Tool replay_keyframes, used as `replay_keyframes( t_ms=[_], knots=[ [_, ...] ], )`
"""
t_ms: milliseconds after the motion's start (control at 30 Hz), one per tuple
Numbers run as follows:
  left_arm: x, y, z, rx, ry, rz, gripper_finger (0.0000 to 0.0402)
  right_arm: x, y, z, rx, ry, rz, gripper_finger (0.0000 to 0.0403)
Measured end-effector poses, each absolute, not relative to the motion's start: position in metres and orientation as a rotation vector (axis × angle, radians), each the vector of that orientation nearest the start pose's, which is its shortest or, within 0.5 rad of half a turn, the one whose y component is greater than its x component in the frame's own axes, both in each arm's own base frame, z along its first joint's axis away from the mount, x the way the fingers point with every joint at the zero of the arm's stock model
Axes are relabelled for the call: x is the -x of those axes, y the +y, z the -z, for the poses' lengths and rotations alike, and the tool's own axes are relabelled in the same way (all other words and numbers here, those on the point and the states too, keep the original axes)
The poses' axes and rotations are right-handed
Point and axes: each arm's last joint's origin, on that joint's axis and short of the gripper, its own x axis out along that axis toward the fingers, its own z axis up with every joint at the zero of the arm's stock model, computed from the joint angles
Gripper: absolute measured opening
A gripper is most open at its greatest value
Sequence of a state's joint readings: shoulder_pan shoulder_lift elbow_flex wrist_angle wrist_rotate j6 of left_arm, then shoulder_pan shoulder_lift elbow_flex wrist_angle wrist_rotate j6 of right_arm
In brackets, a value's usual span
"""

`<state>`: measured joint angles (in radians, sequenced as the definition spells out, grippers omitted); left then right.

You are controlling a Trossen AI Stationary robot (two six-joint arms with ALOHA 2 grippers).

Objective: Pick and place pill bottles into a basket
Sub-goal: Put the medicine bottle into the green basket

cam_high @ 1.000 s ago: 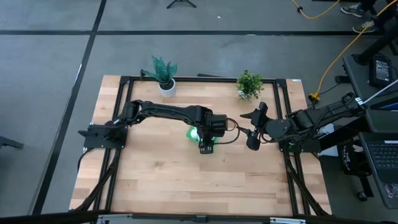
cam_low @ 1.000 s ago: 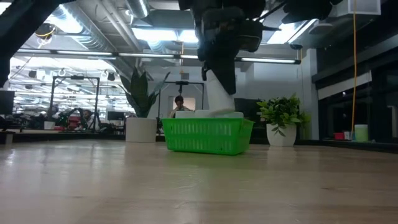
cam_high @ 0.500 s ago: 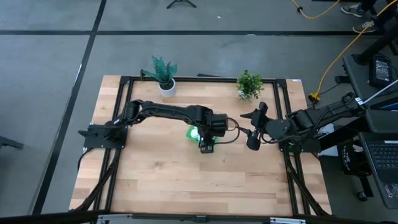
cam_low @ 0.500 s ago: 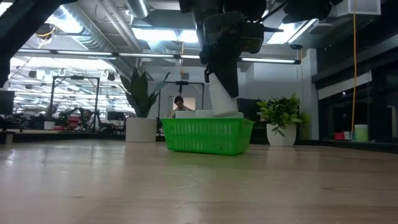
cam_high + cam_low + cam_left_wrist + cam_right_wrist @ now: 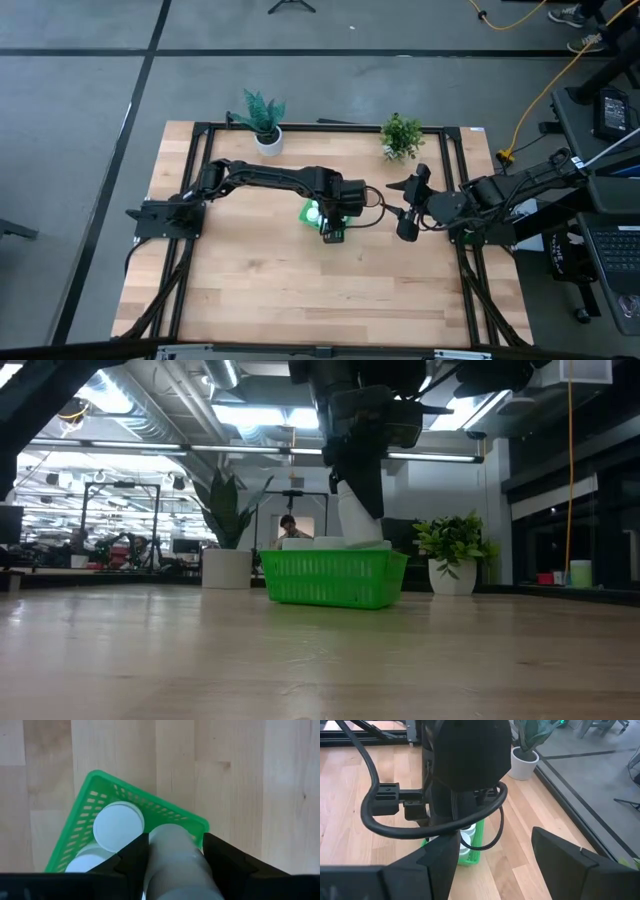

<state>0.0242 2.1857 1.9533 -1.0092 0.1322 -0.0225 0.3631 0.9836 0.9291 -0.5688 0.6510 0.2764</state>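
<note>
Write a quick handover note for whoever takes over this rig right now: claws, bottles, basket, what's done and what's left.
Left claw: shut on a pill bottle, held over one corner of the green basket, mid-table.
Right claw: open, empty, waiting off to the basket's right.
Done: at least two capped bottles already stand in the basket; an exact count can't be made.
No loose bottles show on the table.
Left: lower the held bottle in, release, withdraw.

White pill bottles [image 5: 118, 825] in a bright green lattice-walled basket [image 5: 165, 812] on pale wood table [image 5: 240, 780]
</note>
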Motion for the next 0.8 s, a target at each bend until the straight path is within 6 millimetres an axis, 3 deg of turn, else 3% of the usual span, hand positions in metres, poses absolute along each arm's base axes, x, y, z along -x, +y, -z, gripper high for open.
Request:
replay_keyframes(
  t_ms=[400, 800],
  knots=[
    [-0.461, 0.005, -0.209, 0.121, 1.288, 0.09, 0.0164, -0.189, 0.053, -0.316, 0.037, 0.505, 0.349, 0.0247],
    [-0.461, 0.006, -0.21, 0.108, 1.282, 0.089, 0.0173, -0.189, 0.053, -0.316, 0.035, 0.506, 0.349, 0.0247]
  ],
)
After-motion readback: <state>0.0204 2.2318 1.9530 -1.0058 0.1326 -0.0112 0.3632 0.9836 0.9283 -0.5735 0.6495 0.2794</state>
